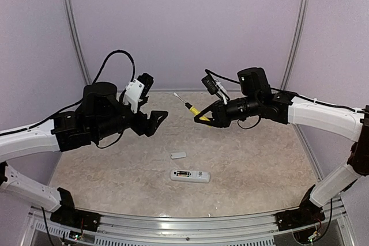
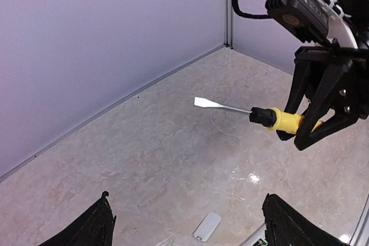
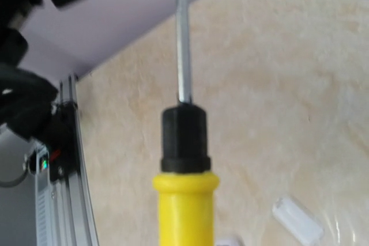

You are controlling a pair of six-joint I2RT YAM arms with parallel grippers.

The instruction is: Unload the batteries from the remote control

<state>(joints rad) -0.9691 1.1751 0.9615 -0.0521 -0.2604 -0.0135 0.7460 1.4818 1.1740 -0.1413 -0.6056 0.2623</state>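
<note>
The remote control [image 1: 189, 175] is a slim white bar lying flat near the table's front, with dark detailing on its upturned face. I cannot make out the batteries separately. My left gripper [image 1: 154, 120] hovers above and left of the remote, open and empty; in the left wrist view its fingertips [image 2: 101, 223] stand wide apart around the gripper's middle [image 2: 186, 200]. My right gripper [image 1: 203, 116] is raised at centre right, shut on a yellow-handled screwdriver [image 1: 193, 109] whose blade points back left. The screwdriver handle [image 3: 184, 211] shows at the lower middle of the right wrist view, and the fingers are out of frame.
A small white cover piece [image 1: 178, 155] lies just behind the remote, also seen as the cover piece [image 2: 207, 226] and the cover piece [image 3: 297, 218]. Purple walls close the table at the back and sides. A metal rail [image 1: 190, 223] runs along the front.
</note>
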